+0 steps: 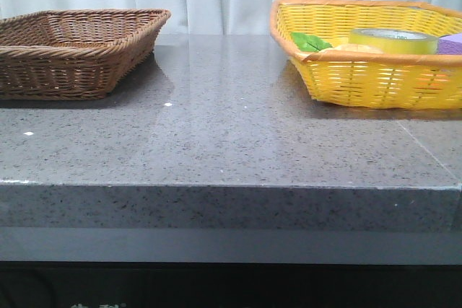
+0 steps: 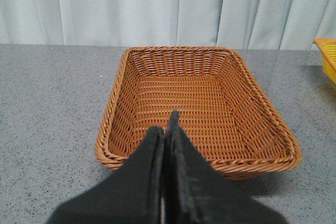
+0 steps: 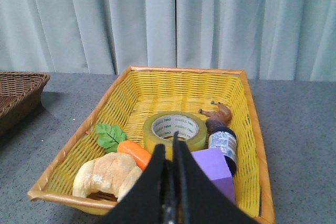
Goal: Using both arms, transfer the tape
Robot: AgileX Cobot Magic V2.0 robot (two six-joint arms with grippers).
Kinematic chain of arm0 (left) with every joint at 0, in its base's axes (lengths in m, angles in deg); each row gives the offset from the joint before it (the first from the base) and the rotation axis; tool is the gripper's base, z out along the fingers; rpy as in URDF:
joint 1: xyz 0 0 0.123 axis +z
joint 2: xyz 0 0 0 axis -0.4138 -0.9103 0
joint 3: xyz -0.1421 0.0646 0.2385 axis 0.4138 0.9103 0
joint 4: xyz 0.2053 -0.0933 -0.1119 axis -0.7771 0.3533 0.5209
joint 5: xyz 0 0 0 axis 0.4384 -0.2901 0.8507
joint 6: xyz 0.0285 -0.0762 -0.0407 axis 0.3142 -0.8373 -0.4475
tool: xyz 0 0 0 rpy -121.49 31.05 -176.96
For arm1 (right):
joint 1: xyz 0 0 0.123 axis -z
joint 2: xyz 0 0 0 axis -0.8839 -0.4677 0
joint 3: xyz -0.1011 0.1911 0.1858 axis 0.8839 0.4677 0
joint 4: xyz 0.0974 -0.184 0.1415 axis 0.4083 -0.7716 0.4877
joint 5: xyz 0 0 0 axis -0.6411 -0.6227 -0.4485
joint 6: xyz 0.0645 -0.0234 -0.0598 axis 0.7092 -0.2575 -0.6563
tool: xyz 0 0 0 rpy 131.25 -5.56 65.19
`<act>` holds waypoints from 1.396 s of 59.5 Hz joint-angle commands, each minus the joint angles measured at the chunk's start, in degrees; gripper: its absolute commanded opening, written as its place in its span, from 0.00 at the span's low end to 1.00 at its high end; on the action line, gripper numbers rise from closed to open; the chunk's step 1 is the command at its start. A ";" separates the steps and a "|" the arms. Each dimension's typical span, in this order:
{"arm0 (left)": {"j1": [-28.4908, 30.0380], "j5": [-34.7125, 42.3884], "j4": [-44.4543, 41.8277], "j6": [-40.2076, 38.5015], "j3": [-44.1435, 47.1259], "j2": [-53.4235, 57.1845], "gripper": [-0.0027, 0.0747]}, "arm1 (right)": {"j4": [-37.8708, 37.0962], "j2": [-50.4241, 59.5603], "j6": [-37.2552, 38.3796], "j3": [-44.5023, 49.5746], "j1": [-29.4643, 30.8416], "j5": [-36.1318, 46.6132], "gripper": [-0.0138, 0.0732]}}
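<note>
1. Left gripper [image 2: 165, 129]: fingers pressed together, nothing between them; hung just before the near rim of the brown wicker basket [image 2: 195, 109], fingertips overlapping its floor in the wrist view.
2. Grey stone table [image 1: 231, 135] between the two baskets.
3. Right gripper [image 3: 168, 153]: fingers pressed together, pinching nothing; hovered at the near side of the yellow basket [image 3: 173, 90].
4. Tape [image 3: 175, 131]: lay flat in the yellow basket, directly beyond the right fingertips, untouched.
5. Around the tape: croissant [image 3: 109, 174] and carrot [image 3: 135, 153] beside the right gripper on one side, purple block [image 3: 212, 167] and small bottle [image 3: 223, 144] on the other.
</note>
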 commanded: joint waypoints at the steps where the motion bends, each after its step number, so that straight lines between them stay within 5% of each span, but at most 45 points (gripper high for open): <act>1: -0.08 5.15 -0.03 -0.64 -2.09 -0.56 0.21 | 0.19 -0.77 -0.54 -1.97 0.27 4.55 0.21; 9: -0.08 5.35 -0.03 -0.64 -2.09 -0.56 0.76 | 0.19 -0.77 -0.54 -1.97 0.27 4.05 0.65; 14: -0.08 5.35 -0.03 -0.64 -2.09 -0.56 0.94 | 0.19 -0.82 -0.54 -1.97 0.27 4.11 0.85; 17: -0.08 5.35 -0.03 -0.64 -2.09 -0.56 0.93 | 0.19 -0.82 -0.54 -1.97 0.27 4.26 0.90; 34: -0.08 5.35 -0.03 -0.64 -2.09 -0.56 0.78 | 2.13 -10.20 -0.54 -5.06 0.27 3.79 0.88; 54: -0.08 5.35 -0.03 -0.64 -2.09 -0.69 0.67 | 3.63 -38.11 -0.03 -26.28 0.27 -7.18 0.88; 83: -0.08 5.35 -0.03 -0.64 -2.09 -0.69 0.67 | 5.88 -70.90 -0.03 -54.18 -2.98 -15.62 0.88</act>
